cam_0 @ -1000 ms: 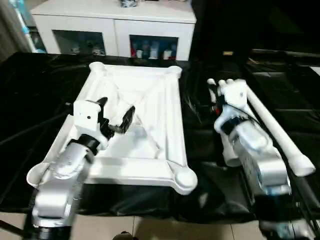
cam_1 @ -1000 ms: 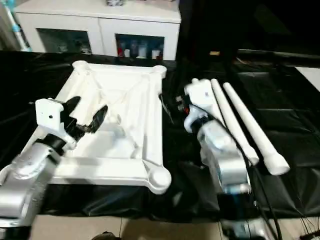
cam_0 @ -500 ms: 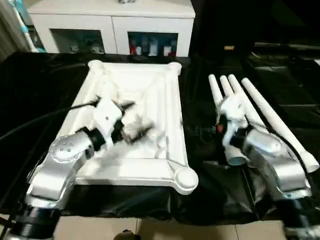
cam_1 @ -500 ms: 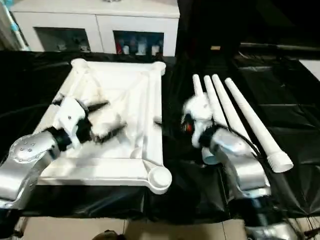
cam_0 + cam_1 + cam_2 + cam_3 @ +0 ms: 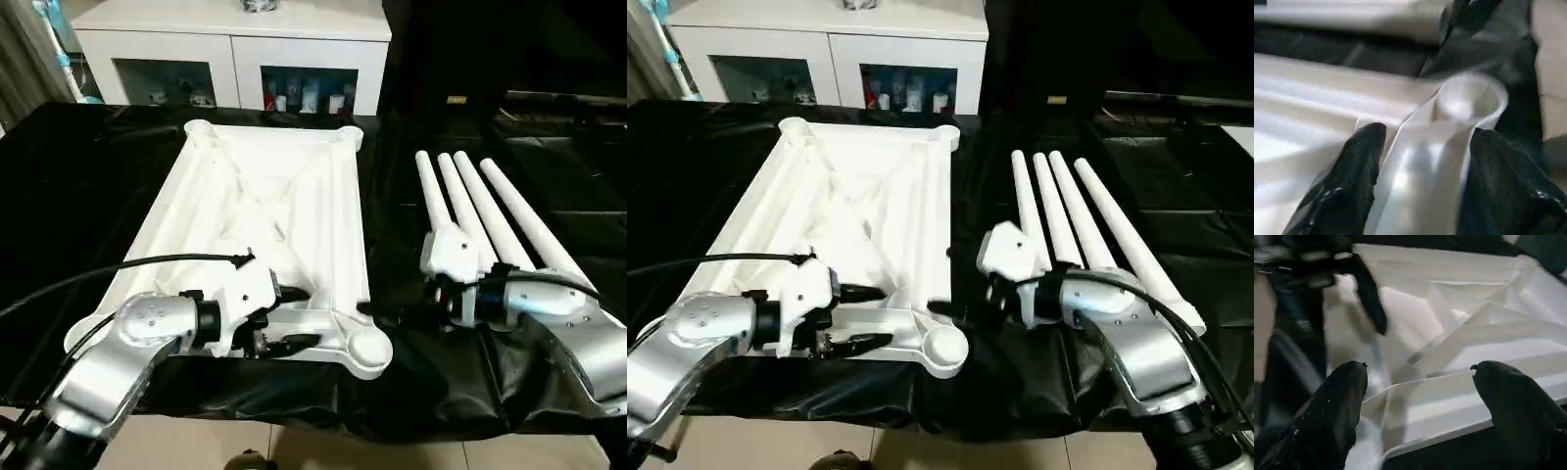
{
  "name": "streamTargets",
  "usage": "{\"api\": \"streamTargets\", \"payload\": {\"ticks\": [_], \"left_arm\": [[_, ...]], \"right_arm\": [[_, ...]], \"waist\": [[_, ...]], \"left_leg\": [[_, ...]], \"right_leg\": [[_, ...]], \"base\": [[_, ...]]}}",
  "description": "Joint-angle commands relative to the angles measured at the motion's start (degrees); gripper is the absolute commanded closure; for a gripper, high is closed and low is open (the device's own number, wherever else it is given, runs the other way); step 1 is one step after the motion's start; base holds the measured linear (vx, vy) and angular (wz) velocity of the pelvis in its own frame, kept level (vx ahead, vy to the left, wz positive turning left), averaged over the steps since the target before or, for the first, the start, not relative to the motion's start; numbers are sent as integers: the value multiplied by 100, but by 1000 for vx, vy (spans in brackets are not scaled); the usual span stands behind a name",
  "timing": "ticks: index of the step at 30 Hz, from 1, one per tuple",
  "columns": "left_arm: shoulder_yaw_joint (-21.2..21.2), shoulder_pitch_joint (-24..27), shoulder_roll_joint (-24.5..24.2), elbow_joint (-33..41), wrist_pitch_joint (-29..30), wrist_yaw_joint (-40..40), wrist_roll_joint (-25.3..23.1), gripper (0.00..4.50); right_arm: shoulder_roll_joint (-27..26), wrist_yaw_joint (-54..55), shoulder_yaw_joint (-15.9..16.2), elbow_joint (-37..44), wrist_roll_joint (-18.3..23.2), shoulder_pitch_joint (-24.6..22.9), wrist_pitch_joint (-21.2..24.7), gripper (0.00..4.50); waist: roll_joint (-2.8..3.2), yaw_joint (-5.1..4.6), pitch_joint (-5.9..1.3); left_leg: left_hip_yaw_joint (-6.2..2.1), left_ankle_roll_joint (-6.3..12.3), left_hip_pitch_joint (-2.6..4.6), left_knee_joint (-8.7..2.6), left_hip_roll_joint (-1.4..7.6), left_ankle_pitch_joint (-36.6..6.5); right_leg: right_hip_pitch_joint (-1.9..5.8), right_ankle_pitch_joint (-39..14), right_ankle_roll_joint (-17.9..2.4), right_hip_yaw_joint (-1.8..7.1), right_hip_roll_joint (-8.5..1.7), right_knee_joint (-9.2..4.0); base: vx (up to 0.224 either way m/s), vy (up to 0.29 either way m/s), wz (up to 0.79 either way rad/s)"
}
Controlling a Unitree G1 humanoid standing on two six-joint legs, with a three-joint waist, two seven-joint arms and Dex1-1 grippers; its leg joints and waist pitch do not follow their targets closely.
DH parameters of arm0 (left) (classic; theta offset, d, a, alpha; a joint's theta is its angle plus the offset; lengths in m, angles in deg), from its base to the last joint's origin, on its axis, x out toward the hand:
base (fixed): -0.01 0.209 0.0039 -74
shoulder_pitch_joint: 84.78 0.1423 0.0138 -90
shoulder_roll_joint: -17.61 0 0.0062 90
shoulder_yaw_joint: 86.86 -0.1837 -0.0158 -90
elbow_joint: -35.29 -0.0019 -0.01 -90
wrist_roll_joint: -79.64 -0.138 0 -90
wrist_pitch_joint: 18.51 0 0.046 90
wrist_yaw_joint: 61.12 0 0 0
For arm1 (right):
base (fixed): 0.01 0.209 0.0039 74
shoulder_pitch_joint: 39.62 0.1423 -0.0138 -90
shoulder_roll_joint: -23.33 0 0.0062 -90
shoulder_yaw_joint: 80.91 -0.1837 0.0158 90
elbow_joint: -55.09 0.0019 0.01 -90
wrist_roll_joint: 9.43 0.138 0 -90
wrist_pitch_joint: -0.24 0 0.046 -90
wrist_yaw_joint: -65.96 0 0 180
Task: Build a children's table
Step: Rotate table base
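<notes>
The white table top lies underside up on the black cover, with its near right corner socket towards me. Four white legs lie side by side to its right. My left gripper straddles the top's near rim just left of that socket. In the left wrist view its fingers press on both sides of the rim. My right gripper hovers low over the black cover between the legs and the top's right edge. It points at the top and stands open with nothing held.
A white glass-door cabinet stands behind the black-covered work table. A black cable runs from my left wrist across the cover. Tiled floor shows past the table's near edge.
The left gripper came from over the top's middle down to its near rim, and its fingers narrowed around it. The right gripper left the legs and moved towards the top's near right corner.
</notes>
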Motion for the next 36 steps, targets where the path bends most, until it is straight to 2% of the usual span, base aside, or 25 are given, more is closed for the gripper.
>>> {"api": "streamTargets", "payload": {"ticks": [1,2,3,6,9,11,14,16,18,21,22,24,27,31,34,36], "left_arm": [[-53,-225,-22,-440,-335,-103,-241,168],[-96,-437,-50,-784,-564,-192,-323,195],[-113,-548,-78,-943,-663,-272,-340,195],[-138,-808,-148,-1349,-815,-521,-354,213],[-194,-938,-275,-1578,-817,-939,-320,251],[-236,-973,-335,-1663,-845,-1120,-331,260],[-274,-1074,-388,-1936,-1015,-1392,-368,289],[-277,-1164,-363,-2154,-1208,-1400,-448,295],[-277,-1222,-328,-2277,-1294,-1339,-509,327],[-265,-1371,-208,-2612,-1506,-1255,-620,339],[-279,-1409,-187,-2676,-1539,-1245,-653,362],[-316,-1500,-149,-2844,-1643,-1260,-741,373],[-421,-1605,-133,-3072,-1797,-1331,-896,390],[-500,-1691,-111,-3272,-1842,-1510,-978,420],[-496,-1754,-79,-3404,-1954,-1508,-1043,443],[-503,-1831,-47,-3555,-2080,-1461,-1115,443]], "right_arm": [[71,-114,76,147,-55,34,63,64],[102,-153,101,168,-75,29,85,64],[129,-191,123,184,-71,27,105,64],[187,-222,195,212,-100,6,113,64],[185,-193,229,222,-120,-18,115,64],[163,-150,215,209,-134,-17,104,64],[98,-80,171,182,-127,-7,121,64],[64,-23,171,170,-134,10,138,64],[44,5,173,179,-127,13,160,64],[12,-44,182,269,7,-12,276,64],[40,-88,210,307,19,-29,293,64],[96,-151,258,359,25,-55,319,64],[139,-226,283,396,57,-69,351,64],[164,-250,284,411,63,-51,398,64],[173,-263,279,418,47,-43,411,64],[166,-258,279,416,41,-35,420,64]], "waist": [[-36,4,-347],[-49,7,-361],[-51,15,-370],[-55,22,-398],[-48,18,-405],[-39,16,-398],[-36,16,-362],[-34,15,-365],[-39,24,-362],[-46,28,-380],[-54,25,-379],[-59,23,-383],[-70,37,-376],[-62,30,-362],[-69,36,-375],[-55,39,-386]], "left_leg": [[-175,129,147,-513,478,-1473],[-181,146,124,-513,483,-1371],[-171,171,139,-507,484,-1308],[-163,285,117,-481,480,-1021],[-150,372,95,-466,485,-857],[-143,372,113,-472,492,-946],[-140,285,129,-498,501,-1214],[-141,223,145,-505,508,-1309],[-137,211,143,-509,513,-1275],[-138,228,135,-510,523,-1185],[-134,244,124,-509,518,-1162],[-120,302,122,-495,510,-1067],[-120,314,126,-492,519,-1111],[-131,232,129,-514,529,-1261],[-129,229,131,-508,529,-1196],[-126,256,127,-498,530,-1135]], "right_leg": [[125,-1463,-965,356,-612,-566],[154,-1287,-1003,347,-627,-548],[140,-1140,-1022,342,-619,-533],[168,-593,-1165,323,-629,-477],[172,-322,-1254,313,-639,-435],[158,-462,-1275,315,-643,-453],[135,-863,-1283,324,-649,-493],[128,-994,-1265,324,-650,-499],[126,-925,-1266,326,-655,-495],[147,-751,-1278,316,-670,-463],[152,-703,-1277,316,-668,-468],[152,-570,-1267,317,-672,-464],[152,-699,-1264,322,-692,-479],[142,-980,-1244,321,-695,-494],[147,-857,-1264,324,-698,-486],[151,-675,-1315,318,-703,-469]], "base": [[0,0,0],[0,0,0],[0,0,0],[0,0,0],[0,0,0],[0,0,0],[0,0,0],[0,0,0],[0,0,0],[0,0,0],[0,0,0],[0,0,0],[0,0,0],[0,0,0],[0,0,0],[0,0,0]]}}
